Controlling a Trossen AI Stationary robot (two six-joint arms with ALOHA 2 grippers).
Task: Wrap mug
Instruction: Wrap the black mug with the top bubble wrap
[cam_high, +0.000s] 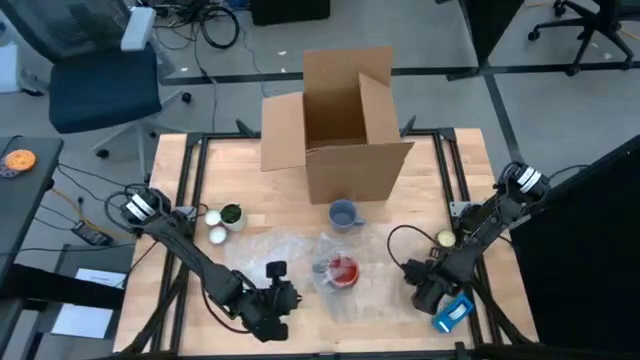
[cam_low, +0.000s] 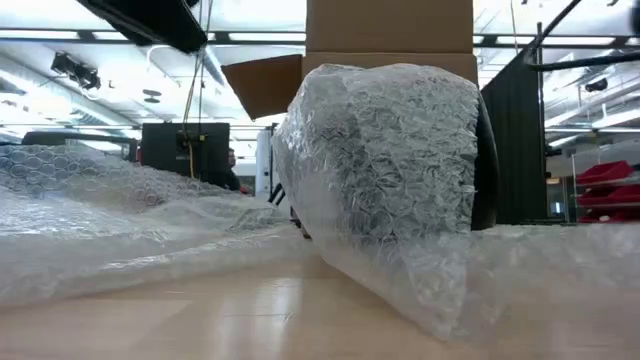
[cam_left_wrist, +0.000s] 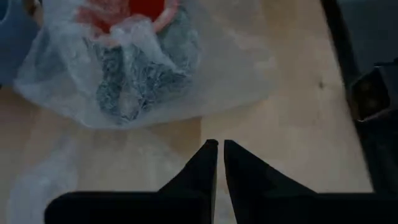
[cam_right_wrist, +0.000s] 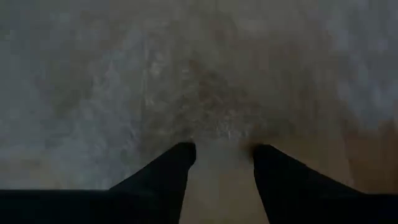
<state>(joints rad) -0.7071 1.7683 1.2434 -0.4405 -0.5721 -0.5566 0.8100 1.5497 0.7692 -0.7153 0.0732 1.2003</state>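
Note:
A mug with a red inside (cam_high: 341, 270) lies on the table, wrapped in bubble wrap (cam_left_wrist: 134, 68); in the low view it is a wrapped bulk (cam_low: 390, 150). Loose wrap spreads flat around it (cam_high: 300, 250). My left gripper (cam_high: 282, 300) (cam_left_wrist: 217, 147) is shut, on the near-left side of the wrapped mug and apart from it. My right gripper (cam_high: 418, 290) (cam_right_wrist: 224, 149) stands open at the wrap's right edge (cam_right_wrist: 217, 118), its fingers low over the table. My right gripper's open fingers (cam_right_wrist: 177, 158) point at the edge of the bubble wrap sheet (cam_right_wrist: 217, 134) on the table. I cannot tell whether they touch it.
An open cardboard box (cam_high: 345, 130) stands at the far middle, with a blue mug (cam_high: 343, 214) in front of it. Small white cups and a green thing (cam_high: 222, 222) sit at the left. A blue item (cam_high: 452, 313) lies near the right front edge.

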